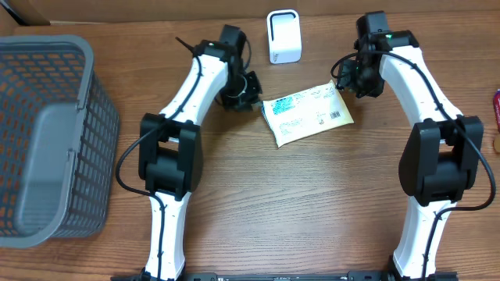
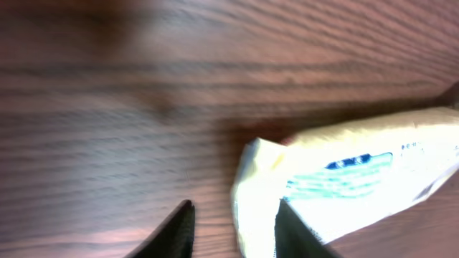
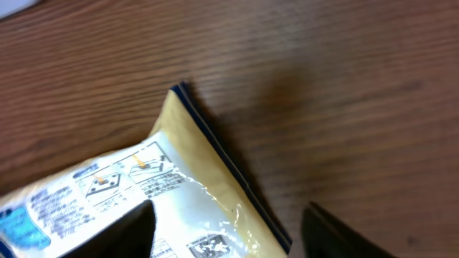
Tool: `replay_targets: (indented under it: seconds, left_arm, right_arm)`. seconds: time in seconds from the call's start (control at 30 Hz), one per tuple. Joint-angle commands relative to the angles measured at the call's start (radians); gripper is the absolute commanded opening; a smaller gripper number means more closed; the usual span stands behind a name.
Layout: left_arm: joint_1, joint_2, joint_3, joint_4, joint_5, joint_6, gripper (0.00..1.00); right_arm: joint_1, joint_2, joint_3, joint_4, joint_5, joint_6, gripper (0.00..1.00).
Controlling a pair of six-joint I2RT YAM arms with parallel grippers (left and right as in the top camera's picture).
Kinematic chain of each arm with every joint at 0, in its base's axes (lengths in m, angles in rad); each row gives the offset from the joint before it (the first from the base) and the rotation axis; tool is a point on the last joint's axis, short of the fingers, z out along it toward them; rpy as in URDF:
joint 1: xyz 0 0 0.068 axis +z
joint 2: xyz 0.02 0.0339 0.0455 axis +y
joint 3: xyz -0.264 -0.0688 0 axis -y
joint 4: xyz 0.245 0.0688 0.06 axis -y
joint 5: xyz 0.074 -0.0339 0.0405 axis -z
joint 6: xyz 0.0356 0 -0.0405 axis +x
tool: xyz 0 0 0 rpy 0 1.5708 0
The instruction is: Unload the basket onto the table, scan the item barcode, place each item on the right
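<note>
A: Now, which containers are seen, and what is held in them?

B: One grey basket [image 1: 98, 156] is set at the tabletop's left edge. Only its plain grey floor is shown inside.

A: And the packet?

B: One packet [image 1: 306, 115] is laid flat near the far edge, beside one white scanner [image 1: 283, 37]. Its long axis is run left to right, with the right end tipped farther. Its ends are straddled by the left gripper [image 2: 233, 228], narrowly open, and the right gripper [image 3: 229, 231], spread wide.

Packet [image 1: 306, 115] on table [image 1: 312, 203] between left claw [image 1: 251, 90] and right claw [image 1: 348, 78], scanner [image 1: 283, 37] behind it, basket [image 1: 47, 133] far left
</note>
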Motion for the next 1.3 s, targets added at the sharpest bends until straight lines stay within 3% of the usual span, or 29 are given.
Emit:
replay_targets:
  seconds: [0.0,0.13,0.33,0.73,0.87,1.0,1.13,1.27]
  left_arm:
    - [-0.022,-0.016,0.002,0.002,0.000,0.011,0.51]
    - [-0.031,-0.015,-0.003,-0.005,0.000,0.011,0.70]
    - [-0.033,-0.015,-0.034,-0.006,0.001,0.008,0.73]
    - [-0.047,-0.015,-0.106,0.021,0.005,-0.010,0.49]
    - [-0.047,-0.015,-0.124,0.038,0.003,-0.024,0.44]
    - [-0.047,-0.015,-0.127,0.057,0.004,-0.028,0.39]
    - [-0.047,-0.015,-0.127,0.062,0.003,-0.028,0.37]
    - [-0.050,-0.015,-0.127,0.061,-0.018,-0.027,0.37]
  right_arm:
    - [-0.051,-0.018,-0.016,0.029,-0.167,-0.214,0.86]
    - [-0.093,-0.014,-0.046,0.061,-0.249,-0.303,0.95]
    - [-0.148,0.010,-0.093,0.120,-0.469,-0.390,0.95]
    - [-0.138,0.159,-0.094,0.135,-0.638,-0.338,0.79]
    - [-0.136,0.161,-0.094,0.127,-0.647,-0.337,0.79]
    - [-0.119,0.161,-0.094,0.109,-0.664,-0.337,0.61]
    - [-0.088,0.161,-0.094,0.094,-0.665,-0.337,0.51]
    - [-0.058,0.161,-0.094,0.093,-0.665,-0.336,0.04]
